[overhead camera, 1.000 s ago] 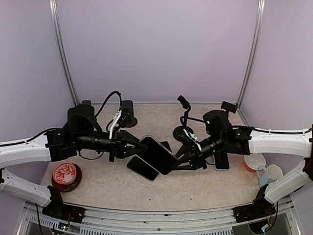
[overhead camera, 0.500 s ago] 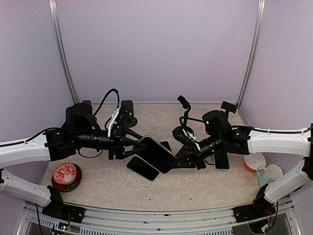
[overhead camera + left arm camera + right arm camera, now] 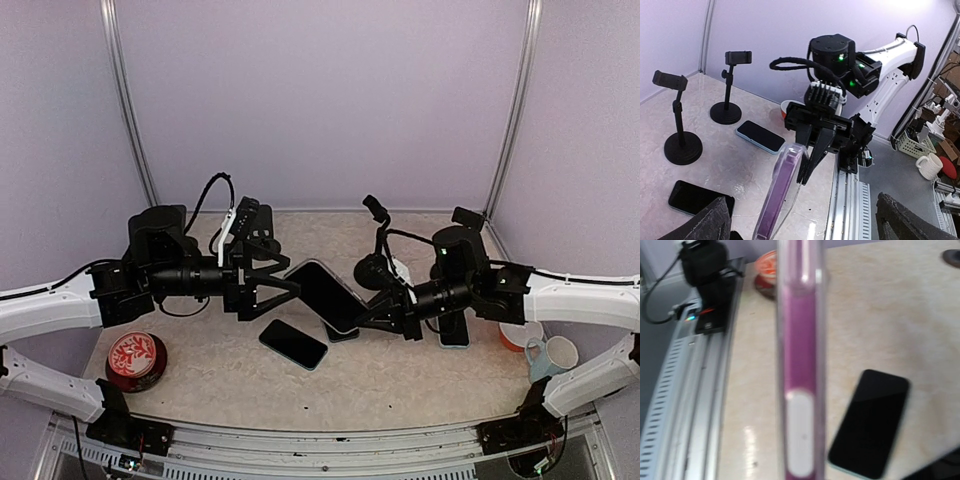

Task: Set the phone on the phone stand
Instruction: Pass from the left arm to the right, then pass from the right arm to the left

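Observation:
The phone (image 3: 322,293), purple in a clear case, hangs tilted above the middle of the table. My right gripper (image 3: 383,322) is shut on its right end. In the left wrist view the phone (image 3: 781,187) shows edge-on with the right gripper's fingers (image 3: 816,150) pinched on its far end. My left gripper (image 3: 272,285) stands open just left of the phone, apart from it. The right wrist view shows the phone (image 3: 800,355) edge-on and close, with my fingers hidden. Black phone stands (image 3: 373,268) (image 3: 262,238) rise at the back, also seen as stands (image 3: 678,114) (image 3: 730,86).
A black phone (image 3: 293,343) lies flat under the held one, a second dark phone (image 3: 343,331) beside it, and a light-blue phone (image 3: 453,330) to the right. A red round tin (image 3: 136,360) sits front left. An orange bowl (image 3: 520,335) and a mug (image 3: 556,352) stand far right.
My left gripper has opened and let go of the phone. The right gripper has shut on the phone's other end and now carries it alone.

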`<move>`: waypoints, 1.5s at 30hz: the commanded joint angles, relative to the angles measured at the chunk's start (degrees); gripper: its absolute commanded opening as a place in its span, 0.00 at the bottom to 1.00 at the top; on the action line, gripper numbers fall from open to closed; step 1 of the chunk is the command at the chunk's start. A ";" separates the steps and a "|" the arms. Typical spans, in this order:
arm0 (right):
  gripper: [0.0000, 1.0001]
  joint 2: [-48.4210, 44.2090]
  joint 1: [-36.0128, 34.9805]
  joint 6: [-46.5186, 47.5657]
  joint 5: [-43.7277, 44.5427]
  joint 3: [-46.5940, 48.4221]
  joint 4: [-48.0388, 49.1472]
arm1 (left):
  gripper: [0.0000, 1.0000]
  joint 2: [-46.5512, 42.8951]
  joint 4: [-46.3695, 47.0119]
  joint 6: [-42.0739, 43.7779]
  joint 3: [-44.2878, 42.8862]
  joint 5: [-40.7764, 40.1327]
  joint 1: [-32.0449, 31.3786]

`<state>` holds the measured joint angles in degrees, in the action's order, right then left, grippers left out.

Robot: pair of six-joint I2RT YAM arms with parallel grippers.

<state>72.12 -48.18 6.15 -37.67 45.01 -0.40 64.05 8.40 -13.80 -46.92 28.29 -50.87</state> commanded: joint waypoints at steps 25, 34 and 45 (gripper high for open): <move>0.00 -4.29 -8.44 3.81 40.19 -3.81 18.09 | 0.99 7.63 13.02 -29.20 -1.86 -17.05 1.21; 0.00 -1.45 -12.67 8.01 47.55 -2.74 18.87 | 0.99 8.86 13.96 -30.42 -2.03 -16.57 1.21; 0.00 0.42 -14.89 10.20 50.65 -1.70 19.18 | 0.99 10.46 12.82 -30.05 -2.37 -16.40 1.06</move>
<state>72.03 -61.87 15.20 10.66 40.56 13.23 73.95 20.58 -44.51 -47.31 11.73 -49.84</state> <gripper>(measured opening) 0.080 0.987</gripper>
